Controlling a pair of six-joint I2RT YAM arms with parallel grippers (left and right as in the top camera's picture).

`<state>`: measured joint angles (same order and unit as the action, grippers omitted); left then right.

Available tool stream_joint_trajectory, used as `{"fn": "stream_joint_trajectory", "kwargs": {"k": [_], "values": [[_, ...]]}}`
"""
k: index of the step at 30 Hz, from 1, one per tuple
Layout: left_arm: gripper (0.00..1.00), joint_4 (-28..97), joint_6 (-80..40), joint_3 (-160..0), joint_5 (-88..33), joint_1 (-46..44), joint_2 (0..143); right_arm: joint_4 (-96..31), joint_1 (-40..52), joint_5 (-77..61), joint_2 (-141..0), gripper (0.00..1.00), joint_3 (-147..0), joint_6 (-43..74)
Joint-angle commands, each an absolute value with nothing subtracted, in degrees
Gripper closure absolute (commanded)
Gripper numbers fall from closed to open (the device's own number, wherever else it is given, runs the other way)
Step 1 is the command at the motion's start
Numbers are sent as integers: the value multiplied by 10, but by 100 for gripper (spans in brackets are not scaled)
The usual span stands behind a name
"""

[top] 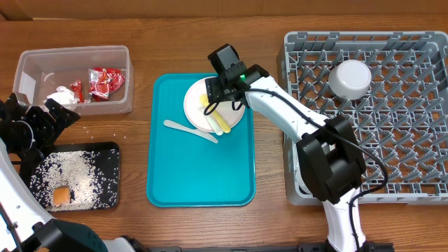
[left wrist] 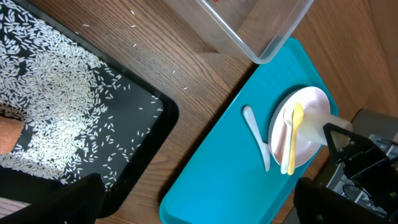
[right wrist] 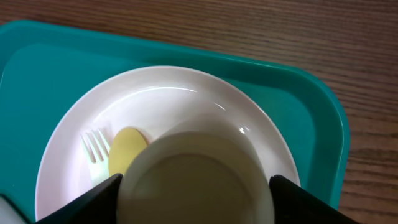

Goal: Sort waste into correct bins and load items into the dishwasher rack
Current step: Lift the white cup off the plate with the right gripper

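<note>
My right gripper (top: 222,85) (right wrist: 196,199) is closing around a white cup (right wrist: 193,174) over a round white plate (top: 197,112) (right wrist: 174,93) on the teal tray (top: 203,171). A yellow spoon (top: 221,123) (right wrist: 127,144) and a white fork (right wrist: 93,148) lie on the plate, and a white knife (top: 189,129) lies on the tray beside it. My left gripper (top: 31,129) (left wrist: 199,202) is open and empty between the clear tub (top: 73,52) and the black tray (top: 110,178). The tub holds red wrappers (top: 105,80) and a napkin (top: 63,94). The black tray holds rice (top: 73,171) and an orange cube (top: 61,196).
The grey dishwasher rack (top: 392,147) fills the right side, with an upturned white bowl (top: 350,77) on its pegs near the back. A few rice grains lie on the wood (left wrist: 174,74) between the tub and the black tray.
</note>
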<state>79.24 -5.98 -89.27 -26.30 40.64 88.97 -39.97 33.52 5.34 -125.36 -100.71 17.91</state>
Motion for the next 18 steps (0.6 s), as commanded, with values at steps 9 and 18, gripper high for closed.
{"fn": "stream_joint_trajectory", "kwargs": {"k": [9, 18], "values": [[0, 792, -64, -894, -261, 408, 889, -395, 337, 55, -1266, 37, -1010, 180], [0, 792, -64, -894, -261, 408, 889, -399, 337, 69, -1251, 38, -1014, 180]]}}
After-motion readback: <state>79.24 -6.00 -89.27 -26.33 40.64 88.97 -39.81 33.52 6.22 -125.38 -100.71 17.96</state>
